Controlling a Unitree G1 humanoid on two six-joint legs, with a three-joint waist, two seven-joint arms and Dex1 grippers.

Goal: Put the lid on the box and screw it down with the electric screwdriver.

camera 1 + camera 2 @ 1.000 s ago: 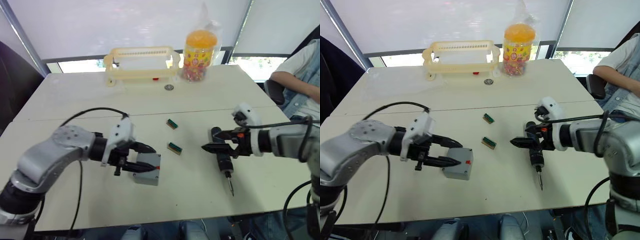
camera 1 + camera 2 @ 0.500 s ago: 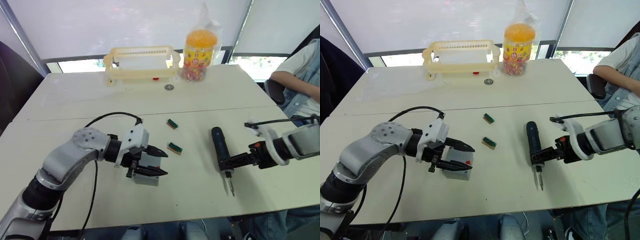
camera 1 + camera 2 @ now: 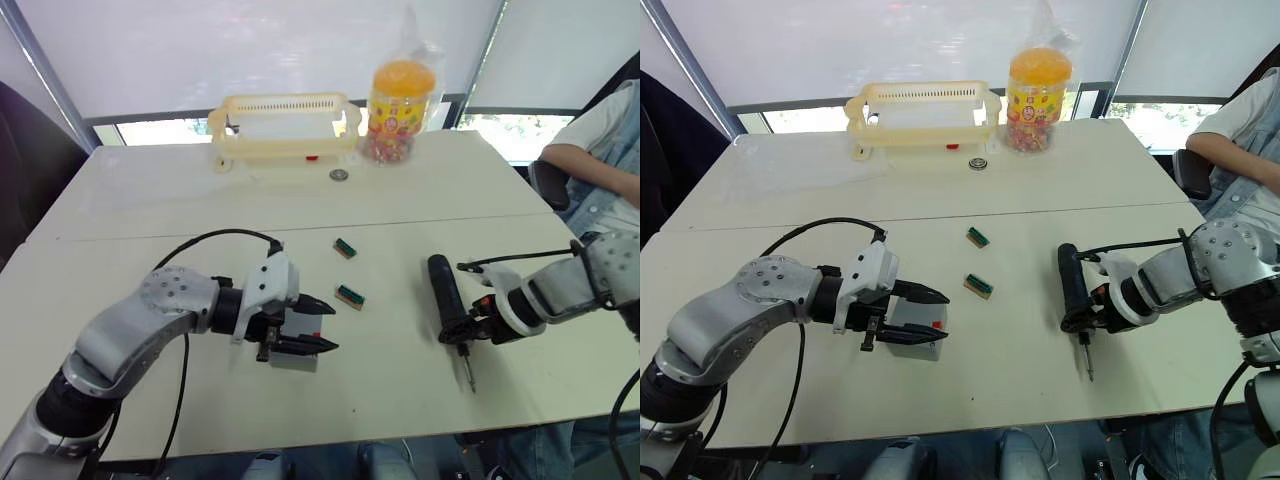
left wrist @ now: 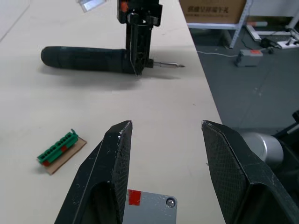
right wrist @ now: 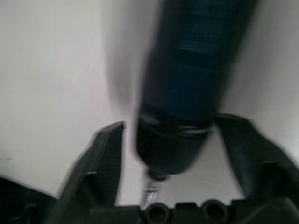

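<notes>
I have the left gripper part open above the box, not clamped as far as I can tell. The box sits on the table on the near side of the closer green terminal block, red mark on its top face. The left wrist view shows a flat grey top with a screw at one corner, so the lid looks already seated on the box; I can't separate lid from box in the head views. My right gripper is down at the electric screwdriver, which lies flat on the table well to the right of that same block, bit pointing toward the near table edge. In the right wrist view its fingers straddle the barrel near the bit end with gaps either side, so open, not gripping yet. My read: lid placement probably done, screwdriver pickup in progress, driving the screws not yet begun. Yellow slotted basket and candy jar stand far behind the block, untouched.
</notes>
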